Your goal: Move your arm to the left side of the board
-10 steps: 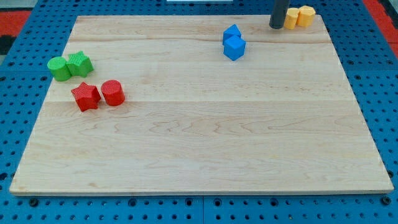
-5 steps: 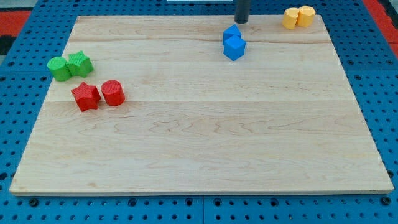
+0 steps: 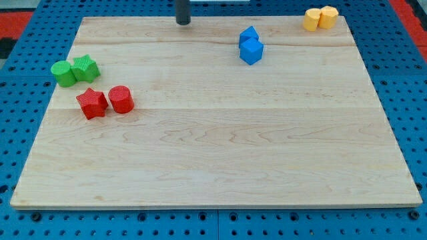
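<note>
My tip (image 3: 183, 23) rests on the wooden board (image 3: 213, 153) at the view's top, left of centre. It touches no block. Two blue blocks (image 3: 251, 45) sit to its right. A green cylinder (image 3: 64, 74) and a green star (image 3: 86, 67) lie at the view's left. A red star (image 3: 91, 103) and a red cylinder (image 3: 121, 99) lie just below them. Two yellow blocks (image 3: 319, 18) sit at the top right corner.
The board lies on a blue pegboard table (image 3: 413, 100) that surrounds it. A red mat (image 3: 20, 17) shows at the view's top left corner.
My tip has slid left along the board's top edge, from beside the yellow blocks, past the blue blocks, to left of centre. No block has moved.
</note>
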Tool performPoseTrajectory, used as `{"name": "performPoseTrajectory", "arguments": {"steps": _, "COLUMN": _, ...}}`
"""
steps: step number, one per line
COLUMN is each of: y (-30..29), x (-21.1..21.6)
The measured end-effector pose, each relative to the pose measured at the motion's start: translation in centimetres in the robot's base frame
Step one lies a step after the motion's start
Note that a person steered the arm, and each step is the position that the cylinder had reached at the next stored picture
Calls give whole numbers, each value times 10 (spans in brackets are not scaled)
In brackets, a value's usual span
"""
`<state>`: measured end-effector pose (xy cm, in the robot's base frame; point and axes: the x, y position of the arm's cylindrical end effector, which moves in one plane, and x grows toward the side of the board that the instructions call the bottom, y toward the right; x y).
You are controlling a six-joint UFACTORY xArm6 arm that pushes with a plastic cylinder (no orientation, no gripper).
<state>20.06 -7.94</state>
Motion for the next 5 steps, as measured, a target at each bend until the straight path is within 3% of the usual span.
{"name": "performPoseTrajectory", "arguments": {"steps": 3, "y": -115, "x": 11}}
{"name": "performPoseTrajectory", "arguments": {"steps": 5, "y": -186, "x": 42}}
